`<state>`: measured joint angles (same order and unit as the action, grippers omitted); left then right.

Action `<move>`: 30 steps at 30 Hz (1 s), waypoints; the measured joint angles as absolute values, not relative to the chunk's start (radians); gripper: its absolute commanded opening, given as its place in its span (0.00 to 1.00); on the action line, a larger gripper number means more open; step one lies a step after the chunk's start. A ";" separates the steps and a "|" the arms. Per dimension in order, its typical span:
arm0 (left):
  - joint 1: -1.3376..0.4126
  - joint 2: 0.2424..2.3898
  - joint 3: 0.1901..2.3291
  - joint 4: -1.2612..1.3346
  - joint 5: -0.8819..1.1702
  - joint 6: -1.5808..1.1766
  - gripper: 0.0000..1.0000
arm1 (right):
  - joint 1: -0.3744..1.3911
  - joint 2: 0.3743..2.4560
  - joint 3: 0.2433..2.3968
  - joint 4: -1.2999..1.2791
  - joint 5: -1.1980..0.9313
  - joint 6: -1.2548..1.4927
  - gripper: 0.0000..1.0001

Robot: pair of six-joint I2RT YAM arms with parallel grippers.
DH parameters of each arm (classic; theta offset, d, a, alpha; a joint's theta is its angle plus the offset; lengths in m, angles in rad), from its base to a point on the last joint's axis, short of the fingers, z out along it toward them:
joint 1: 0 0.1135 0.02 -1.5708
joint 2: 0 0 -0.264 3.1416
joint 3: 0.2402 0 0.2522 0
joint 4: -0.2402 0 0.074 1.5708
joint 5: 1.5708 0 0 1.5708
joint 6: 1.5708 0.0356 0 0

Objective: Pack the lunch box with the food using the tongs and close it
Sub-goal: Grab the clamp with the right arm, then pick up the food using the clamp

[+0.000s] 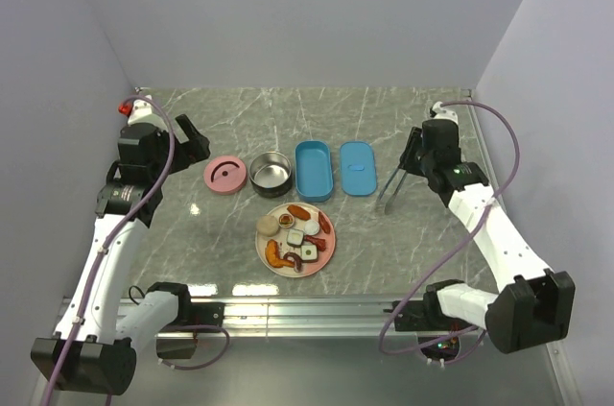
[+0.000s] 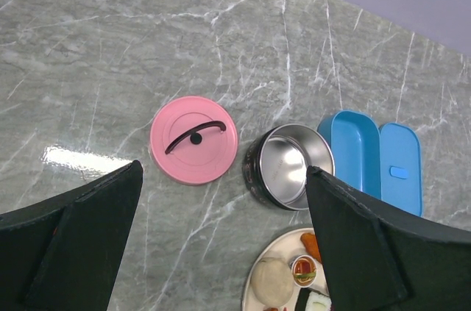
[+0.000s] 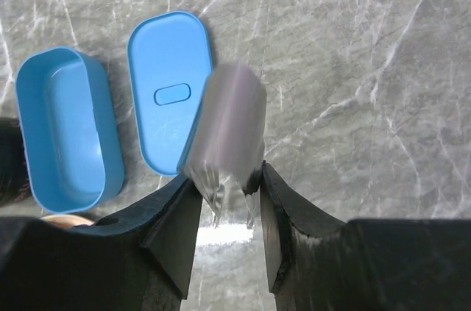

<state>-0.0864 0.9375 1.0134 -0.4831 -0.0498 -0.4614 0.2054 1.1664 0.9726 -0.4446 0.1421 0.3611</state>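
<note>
The silver tongs [image 1: 391,193] slant down from my right gripper [image 1: 413,158], their tips low over the table to the right of the blue lid [image 1: 358,168]. In the right wrist view the gripper [image 3: 228,177] is partly open around the tongs [image 3: 228,120], its fingers on either side of the two thin arms. The open blue lunch box [image 1: 314,171] sits left of its lid, with nothing in it. The food [image 1: 297,236] lies on a beige plate [image 1: 265,245]: shrimp, sausages, sushi squares and a bun [image 2: 274,281]. My left gripper [image 1: 192,142] hangs open above the table's left side, holding nothing [image 2: 222,171].
A round pink lid [image 1: 225,176] and a steel bowl [image 1: 271,175] stand left of the lunch box. Grey walls close in the marble table on three sides. A metal rail runs along the near edge by the arm bases.
</note>
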 measured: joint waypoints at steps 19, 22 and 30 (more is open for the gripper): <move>-0.086 0.846 0.964 -0.489 -0.049 -0.492 0.99 | 0.382 0.950 1.033 -0.527 0.107 0.316 0.46; -0.086 0.823 0.947 -0.495 -0.049 -0.493 0.99 | 0.449 0.928 1.034 -0.514 0.096 0.321 0.47; -0.086 0.788 0.919 -0.513 -0.049 -0.495 0.99 | 0.654 0.938 1.034 -0.459 0.143 0.344 0.47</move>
